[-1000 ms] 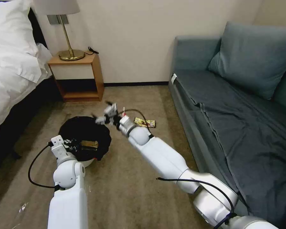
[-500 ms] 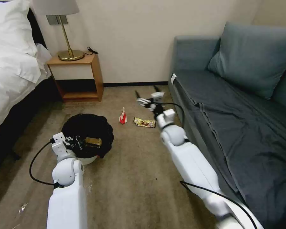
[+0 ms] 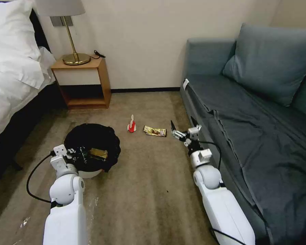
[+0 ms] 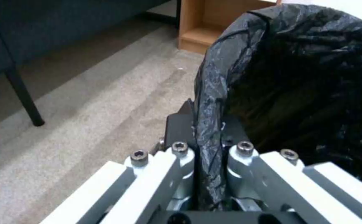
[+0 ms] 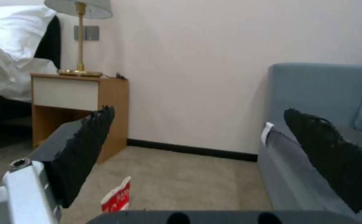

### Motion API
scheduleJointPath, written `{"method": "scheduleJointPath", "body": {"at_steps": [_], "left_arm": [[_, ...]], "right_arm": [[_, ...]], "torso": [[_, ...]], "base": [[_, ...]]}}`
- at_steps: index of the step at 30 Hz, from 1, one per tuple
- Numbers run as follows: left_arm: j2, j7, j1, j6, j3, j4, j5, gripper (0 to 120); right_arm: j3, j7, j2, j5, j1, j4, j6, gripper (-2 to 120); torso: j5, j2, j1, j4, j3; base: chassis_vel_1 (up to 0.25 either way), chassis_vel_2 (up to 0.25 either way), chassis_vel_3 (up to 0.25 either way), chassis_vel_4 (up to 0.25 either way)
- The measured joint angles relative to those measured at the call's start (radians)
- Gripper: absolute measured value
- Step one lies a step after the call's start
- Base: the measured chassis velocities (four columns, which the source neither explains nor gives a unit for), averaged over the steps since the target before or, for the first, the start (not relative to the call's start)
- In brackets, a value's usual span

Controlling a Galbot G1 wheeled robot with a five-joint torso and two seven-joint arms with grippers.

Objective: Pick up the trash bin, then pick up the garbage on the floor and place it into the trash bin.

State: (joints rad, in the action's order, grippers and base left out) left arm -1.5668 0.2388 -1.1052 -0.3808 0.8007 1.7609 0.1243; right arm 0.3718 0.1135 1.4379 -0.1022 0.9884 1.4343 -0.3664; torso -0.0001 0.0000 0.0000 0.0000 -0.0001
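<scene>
We've got the bin (image 3: 91, 149) held up off the carpet (image 3: 142, 190) near the bed (image 3: 10, 88), black liner draped over its rim, a gold wrapper (image 3: 98, 153) lying inside. Our left pincer (image 3: 79, 153) is clamped on the bin's near rim, liner pinched tight between the fingers (image 4: 181, 124) in the left wrist view. Just beyond the bin on the floor sits the red-and-white packet (image 3: 131, 124), and beside it a gold snack wrapper (image 3: 155, 131). Our right pincer (image 3: 184, 128) hovers above the carpet by the sofa (image 3: 248, 112), fingers spread wide, nothing in them, near the snack wrapper but apart from it. A nightstand (image 3: 82, 81) stands against the wall.
</scene>
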Motion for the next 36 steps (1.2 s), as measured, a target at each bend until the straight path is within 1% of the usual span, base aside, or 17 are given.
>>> {"method": "scheduleJointPath", "body": {"at_steps": [6,20,23,25,26,27,30,36], "left_arm": [[-0.003,0.000,-0.002,0.004,-0.003,-0.002,0.000,4],[0.002,-0.001,-0.004,0.002,-0.008,-0.003,-0.001,4],[0.008,-0.017,-0.008,-0.008,-0.012,-0.002,-0.002,4],[0.021,-0.053,-0.013,-0.021,-0.013,-0.002,-0.008,4],[0.021,-0.053,-0.013,-0.021,-0.013,-0.002,-0.008,4],[0.027,-0.065,-0.016,-0.024,-0.013,-0.002,-0.010,4],[0.037,-0.078,-0.021,-0.026,-0.014,-0.004,-0.012,4],[0.037,-0.078,-0.021,-0.026,-0.014,-0.007,-0.016,4]], "right_arm": [[0.021,0.014,0.008,0.007,0.014,-0.018,-0.021,100],[0.042,0.036,0.013,0.002,0.025,-0.028,-0.029,100],[0.046,0.040,0.014,0.000,0.027,-0.029,-0.031,100],[0.051,0.047,0.013,-0.001,0.029,-0.029,-0.033,100],[0.051,0.047,0.013,-0.001,0.029,-0.029,-0.033,100],[0.052,0.049,0.014,-0.001,0.029,-0.029,-0.033,100],[0.056,0.051,0.014,-0.004,0.029,-0.030,-0.035,100],[0.062,0.059,0.014,-0.009,0.028,-0.036,-0.036,100]], "torso": [[0.0002,0.000,0.000,0.0000,0.000],[0.0002,0.000,0.000,0.0000,0.000],[0.0002,0.000,0.000,0.0000,0.000],[0.0001,0.000,0.000,0.0000,0.000],[0.0001,0.000,0.000,0.0000,0.000],[0.0002,0.000,0.000,0.0000,0.000],[0.0001,0.000,0.000,0.0001,0.000],[0.0001,0.000,0.000,0.0000,0.000]], "base": [[0.000,0.000,0.000,0.000],[0.000,0.000,0.000,0.000],[0.000,0.000,0.000,0.000],[0.000,0.000,0.000,0.000],[0.000,0.000,0.000,0.000],[0.000,0.000,0.000,0.000],[0.000,0.000,0.000,0.000],[0.000,0.000,0.000,0.000]]}}
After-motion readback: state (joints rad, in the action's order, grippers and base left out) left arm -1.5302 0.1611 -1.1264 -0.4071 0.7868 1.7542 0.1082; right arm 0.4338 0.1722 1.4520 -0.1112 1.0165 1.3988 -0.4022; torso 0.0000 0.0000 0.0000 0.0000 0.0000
